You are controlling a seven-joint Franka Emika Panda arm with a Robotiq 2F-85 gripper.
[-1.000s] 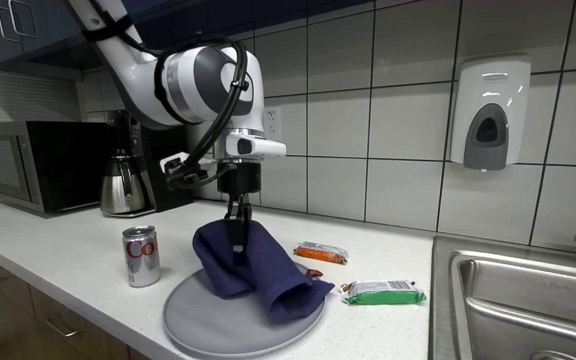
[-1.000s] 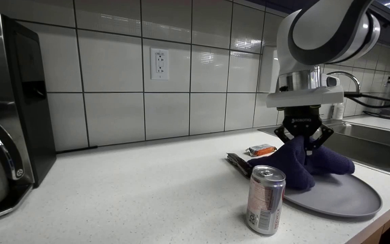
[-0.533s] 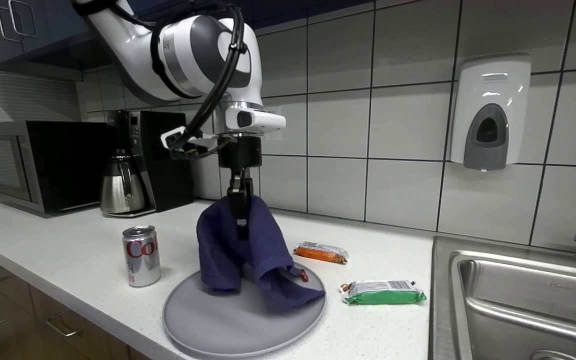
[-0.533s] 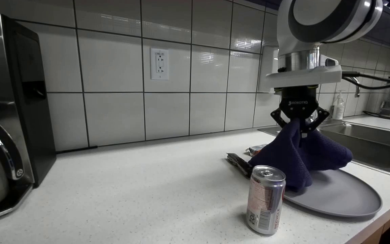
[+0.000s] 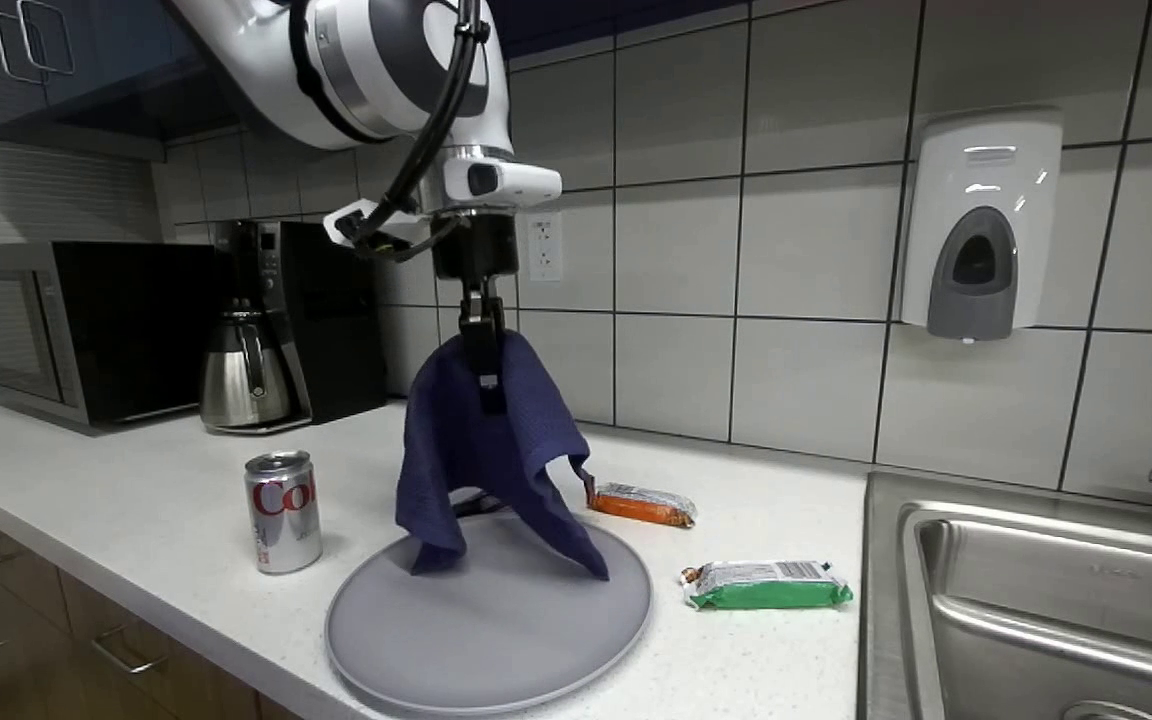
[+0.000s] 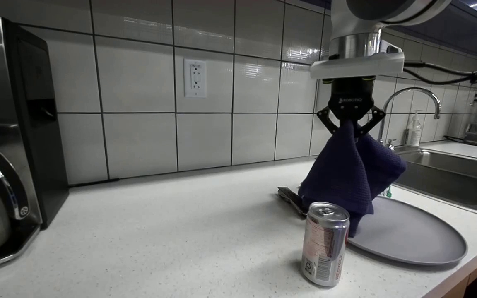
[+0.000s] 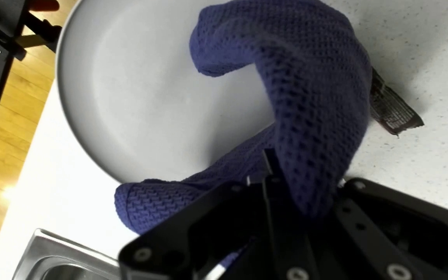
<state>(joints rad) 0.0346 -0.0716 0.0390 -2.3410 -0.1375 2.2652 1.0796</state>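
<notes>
A dark blue waffle-weave cloth (image 5: pixel 441 430) hangs in folds from my gripper (image 5: pixel 492 395), which is shut on it and points straight down. Its lower corners dangle over the round grey plate (image 5: pixel 476 645); whether they touch it I cannot tell. In an exterior view the cloth (image 6: pixel 338 176) drapes to both sides of the gripper (image 6: pixel 357 138), hiding most of the fingers. From the wrist, a thick fold of cloth (image 7: pixel 317 89) comes up between the jaws and covers part of the plate (image 7: pixel 138 93).
A silver soda can (image 5: pixel 283 515) stands upright beside the plate. An orange-wrapped bar (image 5: pixel 644 507) and a green-wrapped bar (image 5: pixel 768 586) lie toward the sink (image 5: pixel 896 600). A dark wrapper (image 6: pixel 290 198) lies partly under the cloth. A coffee maker (image 5: pixel 326 320) stands against the wall.
My gripper has risen steadily with the cloth in it and shifted slightly toward the coffee maker. The cloth now hangs longer, and more of the plate shows. Can and bars have stayed put.
</notes>
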